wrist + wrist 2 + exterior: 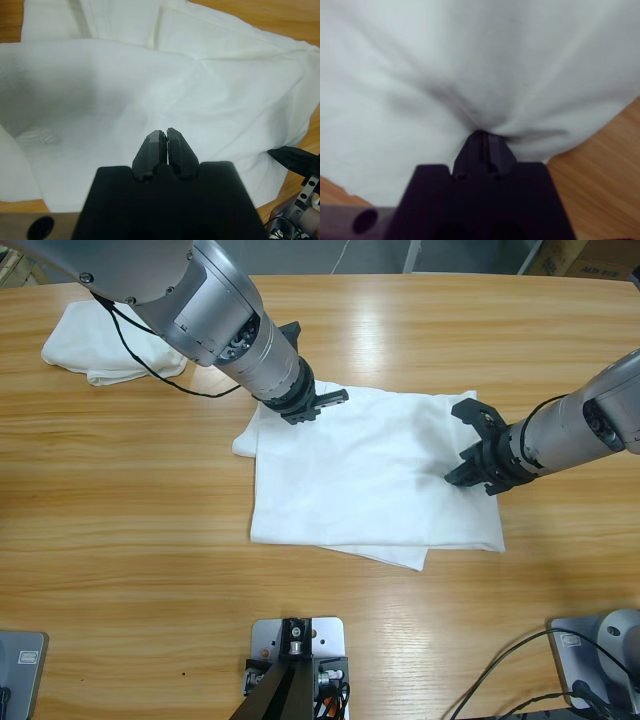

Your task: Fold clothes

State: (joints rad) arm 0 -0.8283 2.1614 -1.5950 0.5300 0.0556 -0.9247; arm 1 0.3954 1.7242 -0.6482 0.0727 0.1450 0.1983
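The long wooden table fills the high view, its pale grain running side to side and a soft glare lying across the far half. Along its far edge a strip of grey floor shows, and in the upper right corner sits a brown cardboard box, cut off by the frame. At the near right, black cables loop over the tabletop. In the left wrist view the same wood peeks in at the top right, and in the right wrist view it shows at the lower right.
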